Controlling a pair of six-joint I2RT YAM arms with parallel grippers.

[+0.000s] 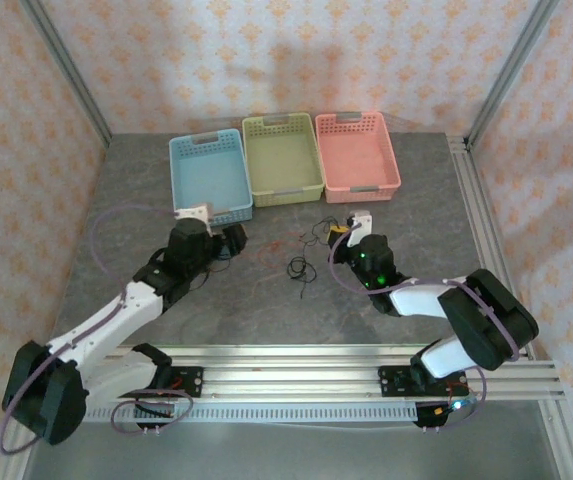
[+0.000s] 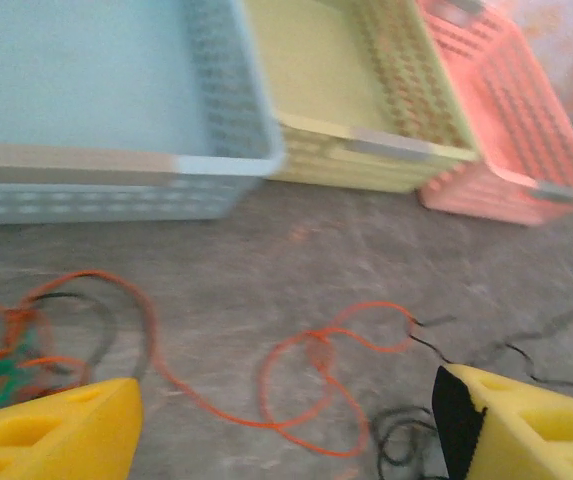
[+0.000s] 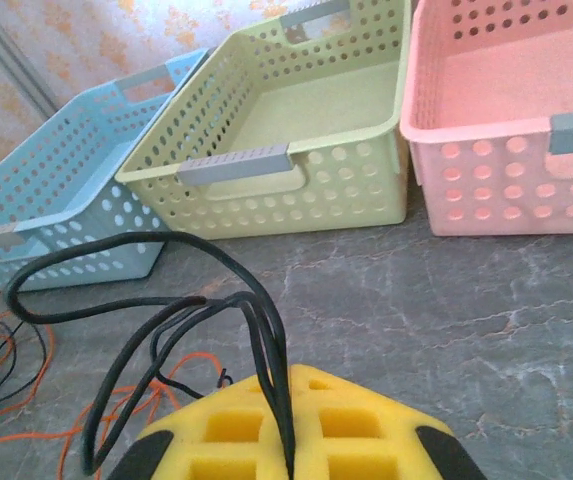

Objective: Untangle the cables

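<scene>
Yellow fingers [image 3: 386, 415] of the right gripper [image 3: 288, 440] sit pressed together at the bottom of the right wrist view. They clamp a bundle of black cables [image 3: 256, 320] that rises from the seam between them and arches left in a loop above the grey table [image 3: 466, 320].

From the left wrist, a red-orange cable [image 2: 306, 385] lies in loose loops on the table between the widely spread fingers [image 2: 51, 435] of the left gripper [image 2: 286, 440], which holds nothing. A small black curl [image 2: 406, 445] lies just beside its right-hand finger. A denser red-orange and black tangle [image 2: 16, 345] sits near the other finger.

From above, a black loop [image 1: 299, 268] lies flat between the two grippers, nearer the right one.

Beyond the cables stand three perforated baskets side by side: blue basket [image 3: 66, 200], green basket [image 3: 296, 195] and pink basket [image 3: 486, 190].
</scene>
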